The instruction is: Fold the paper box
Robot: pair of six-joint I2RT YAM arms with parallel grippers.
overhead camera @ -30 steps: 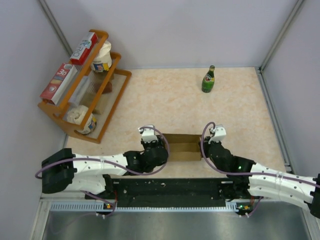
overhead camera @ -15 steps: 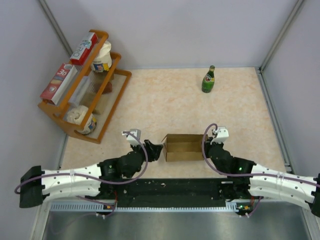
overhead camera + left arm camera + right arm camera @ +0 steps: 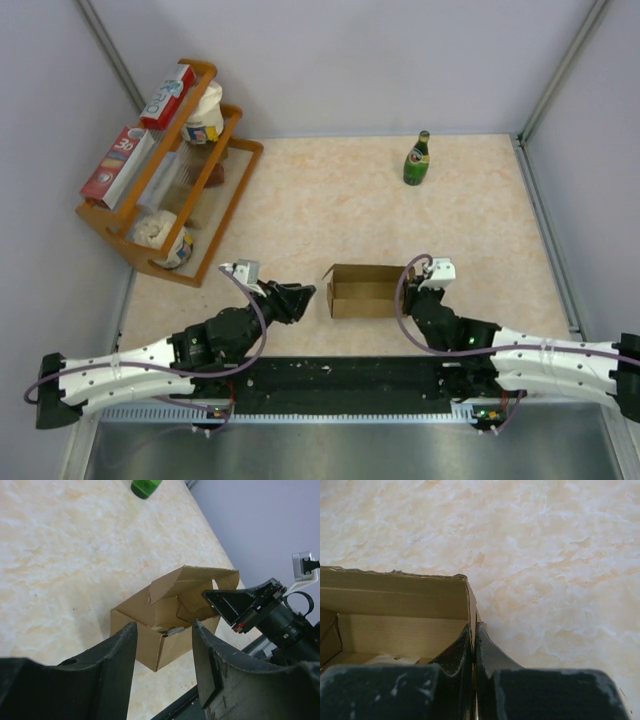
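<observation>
The brown paper box [image 3: 366, 291] stands open-topped on the table near the front edge, between my two arms. It also shows in the left wrist view [image 3: 170, 625] with a flap raised at its left end. My right gripper [image 3: 410, 300] is shut on the box's right end wall [image 3: 471, 615], one finger inside and one outside. My left gripper [image 3: 302, 293] is open and empty, just left of the box and apart from it. In the left wrist view its fingers [image 3: 117, 655] frame the box's near corner.
A green bottle [image 3: 416, 160] stands at the far right of the table. A wooden rack [image 3: 175, 195] with red-and-white cartons and tubs stands at the far left. A black rail [image 3: 340, 375] runs along the table's near edge.
My left arm has pulled back to the left, off the box's left end, and its gripper now stands open. The box now shows open-topped. My right gripper has kept its hold.
</observation>
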